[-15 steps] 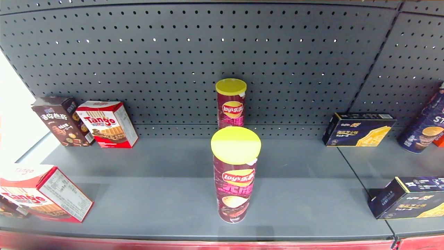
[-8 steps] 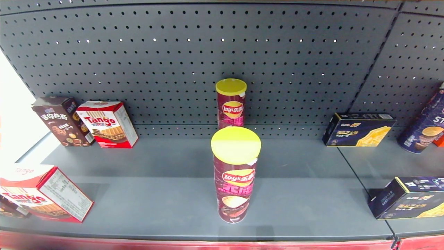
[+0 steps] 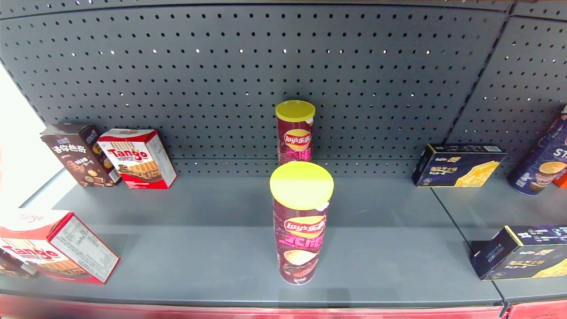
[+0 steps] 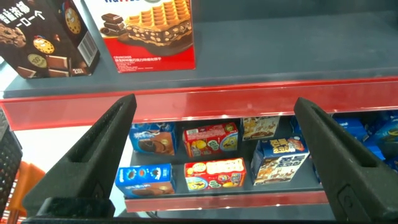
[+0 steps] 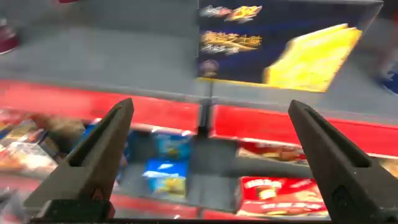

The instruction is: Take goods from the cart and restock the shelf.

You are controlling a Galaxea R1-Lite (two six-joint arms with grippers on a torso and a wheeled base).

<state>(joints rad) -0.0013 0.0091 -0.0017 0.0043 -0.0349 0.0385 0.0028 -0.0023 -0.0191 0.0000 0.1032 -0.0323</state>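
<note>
Two maroon chip cans with yellow lids stand upright on the grey shelf (image 3: 186, 248): one near the front edge (image 3: 300, 226), one at the back against the pegboard (image 3: 295, 132). My left gripper (image 4: 214, 121) is open with nothing between its fingers, in front of the shelf's red front edge (image 4: 205, 102), below a red wafer box (image 4: 146, 31) and a brown cookie box (image 4: 43, 37). My right gripper (image 5: 211, 118) is open and empty too, facing the red shelf edge below a dark blue and yellow box (image 5: 280, 40).
Left on the shelf are a brown cookie box (image 3: 77, 153), a red wafer box (image 3: 137, 157) and another red wafer box (image 3: 53, 250) at the front. Dark blue boxes (image 3: 458, 165) (image 3: 522, 257) lie right. Lower shelves hold several small boxes (image 4: 211, 155).
</note>
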